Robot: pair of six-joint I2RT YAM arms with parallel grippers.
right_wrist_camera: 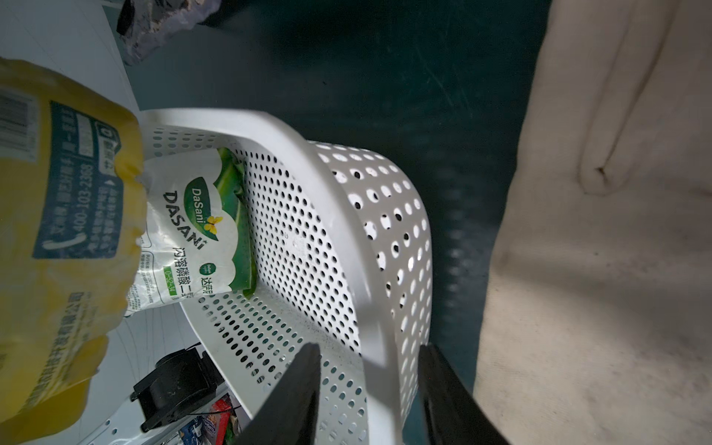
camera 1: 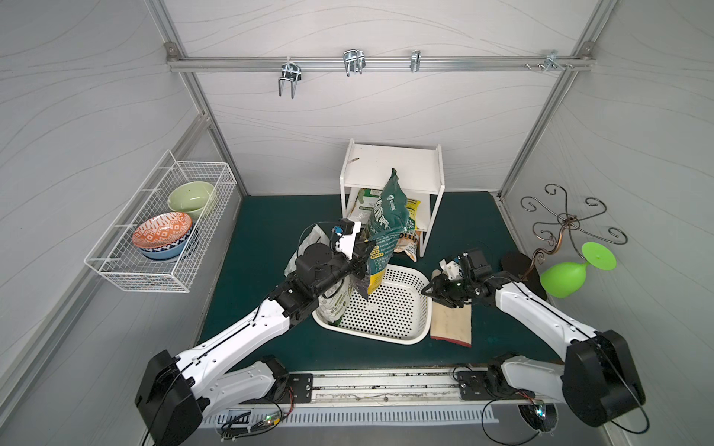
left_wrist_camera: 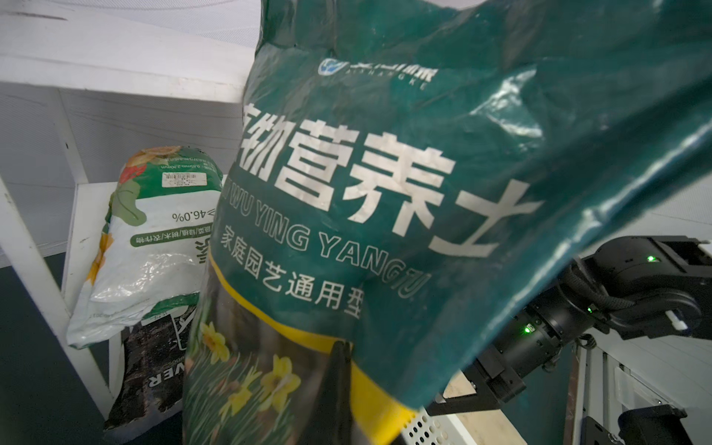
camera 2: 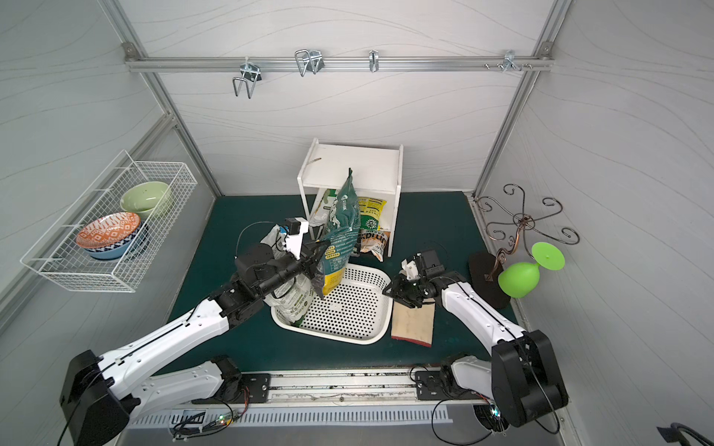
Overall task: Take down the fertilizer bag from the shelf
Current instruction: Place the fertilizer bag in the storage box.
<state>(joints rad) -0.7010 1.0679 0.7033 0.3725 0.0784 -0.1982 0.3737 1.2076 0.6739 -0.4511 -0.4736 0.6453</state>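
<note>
The fertilizer bag [camera 1: 386, 224] [camera 2: 342, 228] [left_wrist_camera: 385, 192] is dark green with white lettering and a yellow band. It hangs upright in the air in front of the white shelf [camera 1: 394, 166] [camera 2: 351, 164] [left_wrist_camera: 115, 77]. Its lower end is over the white perforated basket [camera 1: 386, 339] [camera 2: 347, 336] [right_wrist_camera: 327, 173]. My left gripper [camera 1: 361, 256] [camera 2: 315, 256] [left_wrist_camera: 341, 370] is shut on the bag's side edge. My right gripper [camera 1: 430, 287] [camera 2: 390, 289] [right_wrist_camera: 370, 348] is open. It straddles the basket's right rim, with one finger inside and one outside.
A white-and-green bag [left_wrist_camera: 154, 231] and a yellow bag [camera 1: 411, 208] sit on the shelf's lower tier. A white DaSani bag [right_wrist_camera: 188, 231] stands in the basket. A beige cloth [camera 1: 452, 320] lies right of the basket. Further off are a green goblet [camera 1: 568, 274] and a wire basket [camera 1: 162, 231] holding bowls.
</note>
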